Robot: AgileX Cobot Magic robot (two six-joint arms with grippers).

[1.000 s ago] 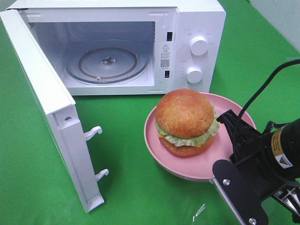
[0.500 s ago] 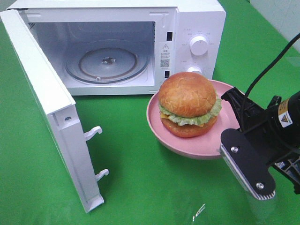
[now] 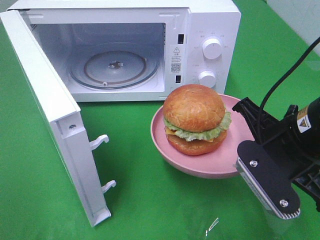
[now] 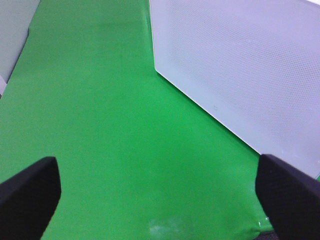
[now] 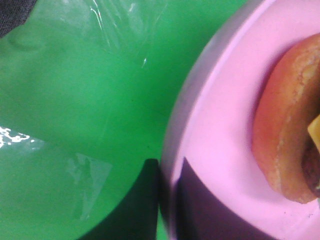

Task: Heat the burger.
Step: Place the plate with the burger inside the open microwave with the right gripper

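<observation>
The burger (image 3: 194, 120), with a golden-brown bun, lettuce and cheese, sits on a pink plate (image 3: 167, 152) in front of the microwave's control panel. My right gripper (image 3: 243, 136) is shut on the plate's right rim. In the right wrist view the rim (image 5: 220, 125) runs between the dark fingers (image 5: 145, 205), with the burger's (image 5: 285, 135) bottom bun close by. My left gripper (image 4: 160, 200) is open and empty over green cloth, beside the outer face of the microwave door (image 4: 240, 65). It is out of the exterior view.
The white microwave (image 3: 210, 20) stands at the back with its door (image 3: 45, 100) swung wide open to the left. Its glass turntable (image 3: 114, 67) is bare. Two knobs (image 3: 212, 48) are on its right panel. Green cloth (image 3: 150, 200) covers the table.
My right gripper has carried the plate and burger away from the front edge toward the microwave, then slightly left. The microwave and door have not moved.
</observation>
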